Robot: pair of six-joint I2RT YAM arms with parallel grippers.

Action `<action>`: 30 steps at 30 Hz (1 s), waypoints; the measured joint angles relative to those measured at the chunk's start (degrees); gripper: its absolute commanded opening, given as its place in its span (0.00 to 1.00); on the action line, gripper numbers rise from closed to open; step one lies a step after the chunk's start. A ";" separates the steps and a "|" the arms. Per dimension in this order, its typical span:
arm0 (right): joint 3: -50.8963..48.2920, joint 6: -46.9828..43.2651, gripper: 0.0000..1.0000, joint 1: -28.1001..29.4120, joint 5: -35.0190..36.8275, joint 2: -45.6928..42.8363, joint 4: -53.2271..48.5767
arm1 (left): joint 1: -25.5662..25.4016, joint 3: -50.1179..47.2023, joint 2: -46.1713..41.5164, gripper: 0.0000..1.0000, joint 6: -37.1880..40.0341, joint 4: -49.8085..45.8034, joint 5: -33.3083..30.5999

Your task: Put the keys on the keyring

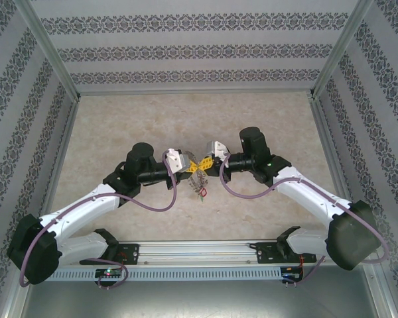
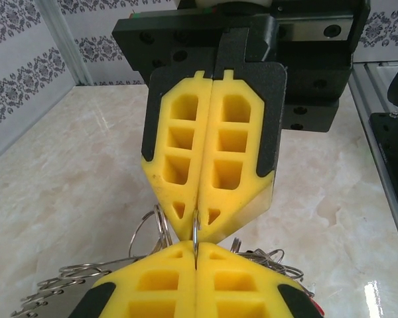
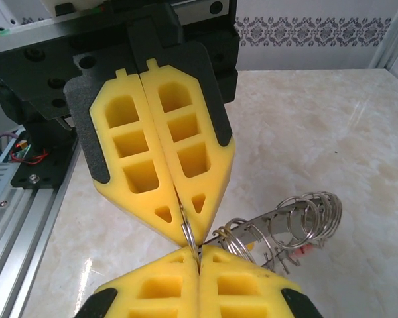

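My two grippers meet tip to tip over the middle of the table, left gripper [image 1: 194,168] and right gripper [image 1: 207,163]. Both are shut on the same small silver split ring [image 2: 196,233], which stands edge-on between the yellow fingertips. In the right wrist view my right gripper [image 3: 199,253] pinches that ring [image 3: 188,230] from below and the left gripper's fingers [image 3: 152,179] pinch it from above. The keyring [image 3: 298,215], a grey metal band strung with several wire rings, hangs just right of the grip with a red tag [image 3: 304,250]. Single keys are too tangled to tell apart. The bundle [image 1: 199,184] dangles below the grippers.
Marble-look tabletop [image 1: 265,112] is enclosed by patterned walls and aluminium posts [image 1: 53,53]. A metal rail [image 1: 199,252] with the arm bases runs along the near edge. Purple cables [image 1: 156,205] loop from both arms.
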 measured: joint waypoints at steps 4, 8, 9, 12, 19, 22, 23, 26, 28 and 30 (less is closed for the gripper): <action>-0.50 0.37 0.18 -0.09 1.62 -2.54 0.04 | -0.07 -1.36 -2.05 0.00 1.42 0.07 -2.95; -0.70 3.23 0.29 -1.75 2.95 -6.19 0.94 | -0.04 -1.92 -3.34 0.00 2.58 -0.28 -6.40; -0.70 4.72 0.30 -2.19 3.93 -6.71 1.33 | 0.04 -1.92 -3.52 0.00 2.56 -0.28 -7.48; -0.63 10.32 0.32 -2.82 8.15 -6.34 2.01 | 0.68 -1.77 -3.69 0.00 2.01 -0.46 -10.69; 6.36 30.14 0.22 -2.64 18.97 6.78 -1.38 | 10.56 1.03 -5.79 0.00 -5.25 -3.58 -17.22; 11.56 36.94 0.20 -1.46 20.96 14.75 -4.07 | 16.83 2.03 -8.87 0.00 -9.16 -4.87 -19.50; 13.44 38.80 0.20 -0.66 21.38 17.51 -5.11 | 18.78 2.49 -9.94 0.00 -10.25 -5.57 -20.46; 18.82 43.67 0.20 2.29 21.90 25.70 -7.91 | 23.32 4.52 -12.48 0.00 -12.68 -8.57 -23.10; 22.71 45.68 0.20 4.72 22.16 31.26 -10.19 | 24.92 5.31 -14.19 0.00 -13.49 -10.27 -25.40; 25.46 46.88 0.20 6.84 22.18 35.21 -11.67 | 25.46 5.44 -16.04 0.00 -13.86 -12.15 -27.56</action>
